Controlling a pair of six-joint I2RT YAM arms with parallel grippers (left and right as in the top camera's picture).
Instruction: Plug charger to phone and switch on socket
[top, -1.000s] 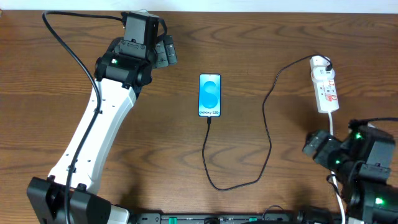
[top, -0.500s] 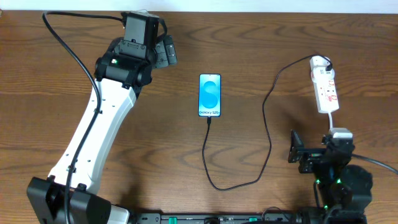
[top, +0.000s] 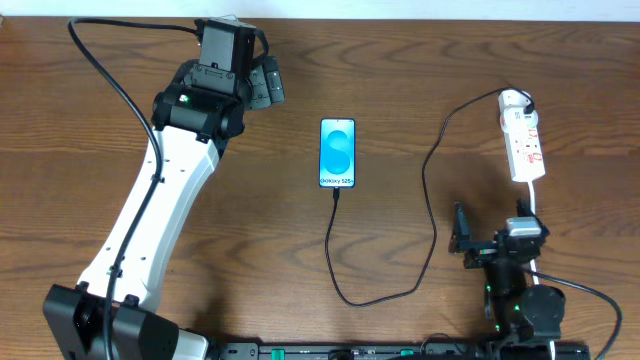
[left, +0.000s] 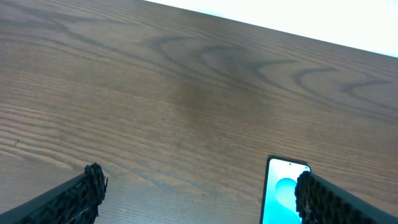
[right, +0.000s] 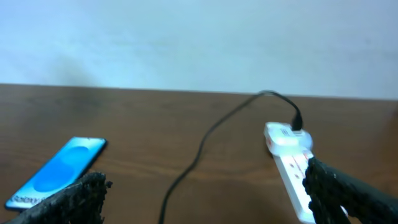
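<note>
Though thin, looping black charger at slim rectangular glossy phone.

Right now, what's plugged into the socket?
One black plug sits in the far end of the socket, with the charger running off it. A white cord leaves the near end; the right arm covers where it goes. Switch positions are too small to read.

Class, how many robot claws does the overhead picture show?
2. The left claw is back-left of the phone; the right claw is in front of the socket, right of the charger.
</note>
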